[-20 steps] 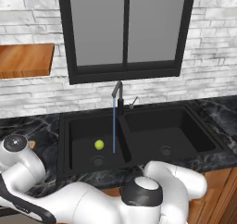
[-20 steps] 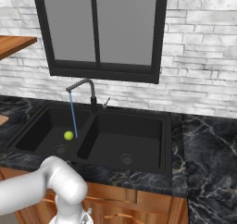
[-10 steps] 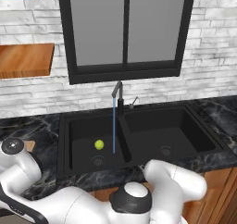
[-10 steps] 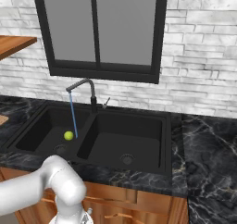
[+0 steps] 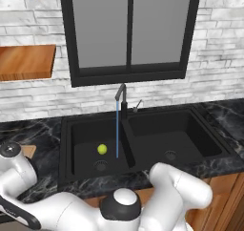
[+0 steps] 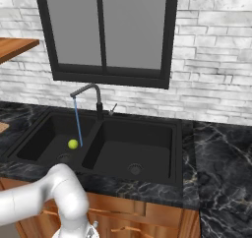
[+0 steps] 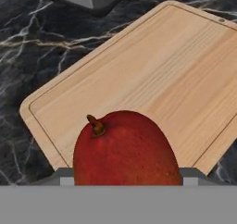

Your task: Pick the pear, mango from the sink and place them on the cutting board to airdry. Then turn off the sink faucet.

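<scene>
Left base view: the white arm fills the lower part of the frame, and against half a second ago its dark-capped joint sits a little further left and its elbow bulges higher at lower right; the sink, fruit and water have not moved. The black marble surface runs across the middle of the frame, with a sliver of light wood at its left edge just above the arm. The sink is sunk into it, its right basin bare apart from the drain and its rim free all round. The sink faucet stands at the back centre of the divider, a thin blue stream falling from its spout into the left basin. The pear lies on the floor of that left basin, just left of the stream and just above the drain.

In the hand view the cutting board spreads from the upper right to the lower left, flat on the marble, its whole face bare and dark surface showing past its left corner. The mango sits at bottom centre, stem up, in front of the board. The gripper is closed on the mango, a grey pad showing at each side of it.
</scene>
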